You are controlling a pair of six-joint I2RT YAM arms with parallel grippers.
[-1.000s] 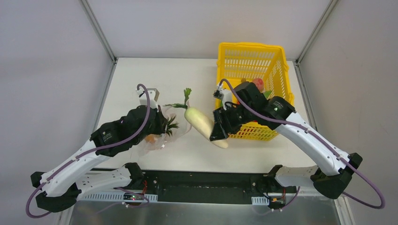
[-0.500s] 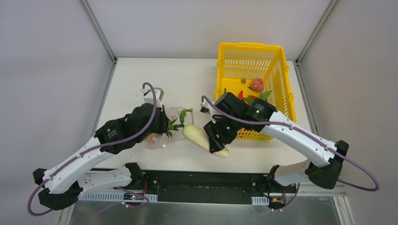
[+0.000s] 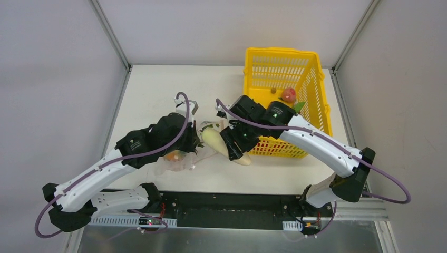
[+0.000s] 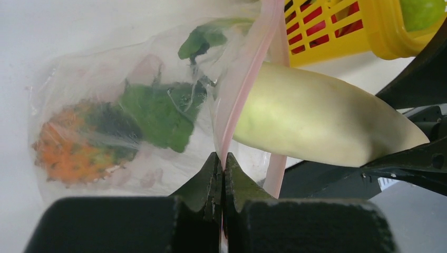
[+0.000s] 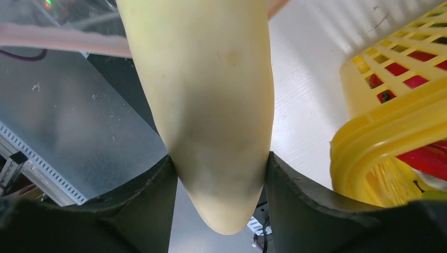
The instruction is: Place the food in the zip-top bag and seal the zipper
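Radish at the mouth of the bag!
The right gripper (image 5: 219,163) clamps the white radish (image 5: 211,79) by its tapered tip, jaws spread around it. The radish's top end pokes between the pink lips of the zipper (image 4: 240,89). The left gripper (image 4: 222,161) pinches that zipper tight, and the zip-top bag (image 4: 105,79) hangs from its jaws, left of the yellow basket (image 3: 284,68) (a green leafy piece (image 4: 158,108) and an orange piece (image 4: 63,150) already inside).

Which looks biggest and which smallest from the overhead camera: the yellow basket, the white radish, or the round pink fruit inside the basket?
1. yellow basket: clearly the largest.
2. white radish: mid-sized, though part of it is covered.
3. round pink fruit: by far the smallest.
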